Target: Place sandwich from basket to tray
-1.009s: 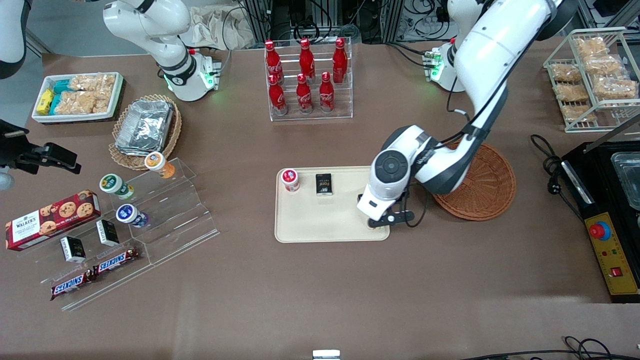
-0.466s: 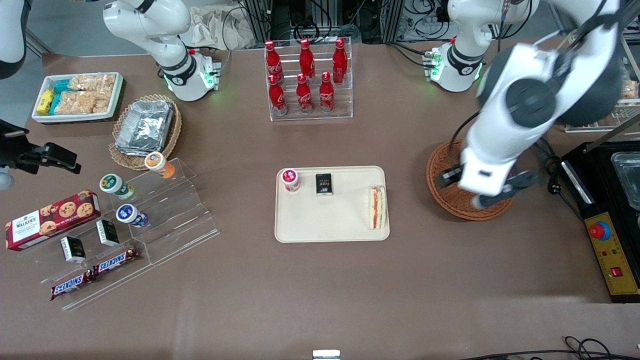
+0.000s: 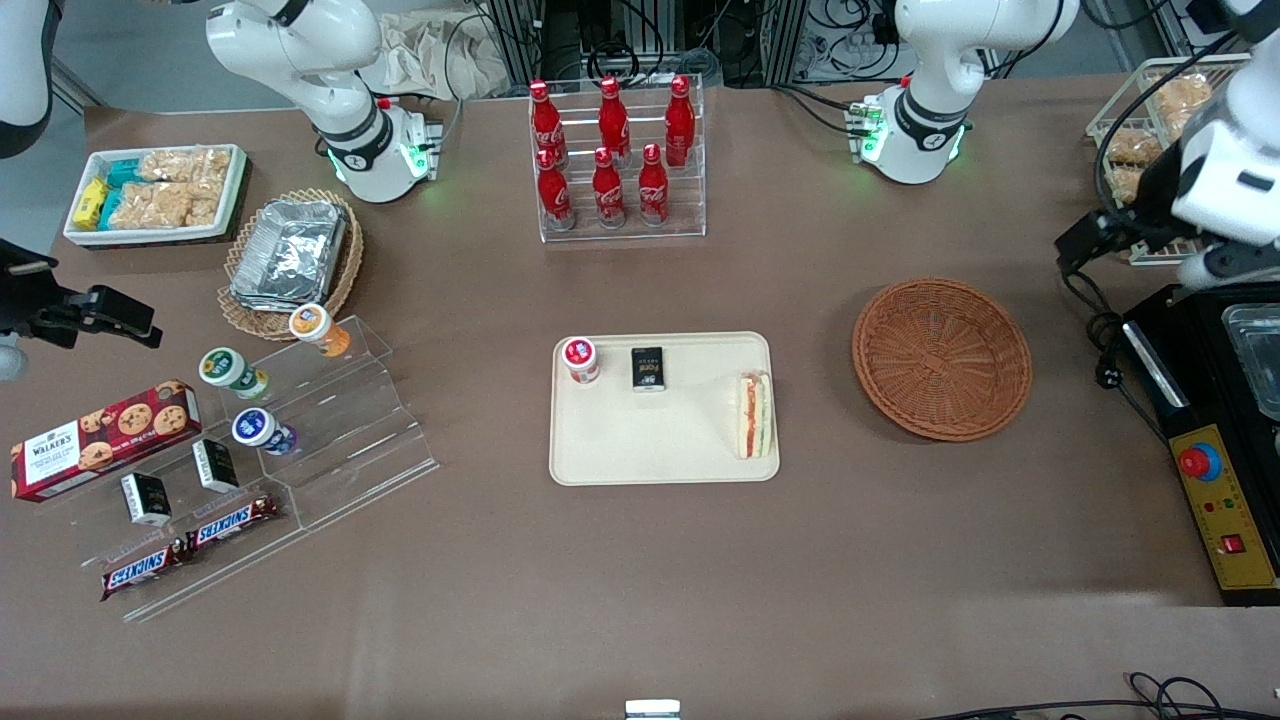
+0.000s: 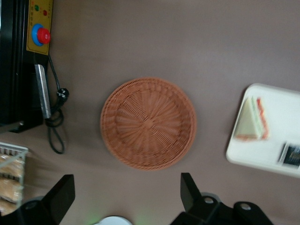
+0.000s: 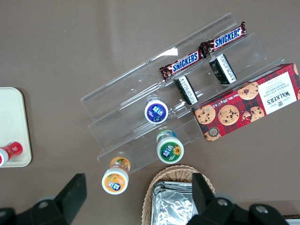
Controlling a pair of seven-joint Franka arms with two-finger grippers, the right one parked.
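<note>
Left arm's gripper [image 3: 1138, 256] hangs up high toward the working arm's end of the table, and the fingers are spread wide with nothing between them; the wrist camera shows both dark fingertips [image 4: 61, 196] well apart, framing bare brown table. It sits above the gap between the wire rack of snack packets [image 3: 1180, 150] and the black control box with the red button [image 3: 1200, 462], farther from the front camera than the basket [image 3: 941, 358] and well apart from it. Over to the basket: round, reddish-brown wicker, resting flat on the table with nothing in it, the weave visible right to its centre. And the sandwich [image 3: 753, 415] is on the tray [image 3: 650, 450]! It lies at the tray's end nearest the basket, tucked just inside the low rim, with its orange-red and green filling stripes facing up. From the wrist camera it reads as a pale wedge with a red edge, on the cream tray and clear of the basket. Sharing the tray, along its edge farther from the front camera, are a small red-capped jar [image 3: 579, 359] and a little black box [image 3: 648, 367], both apart from the sandwich. Farther again from the front camera stands a clear rack of red Coca-Cola bottles [image 3: 615, 150]
</note>
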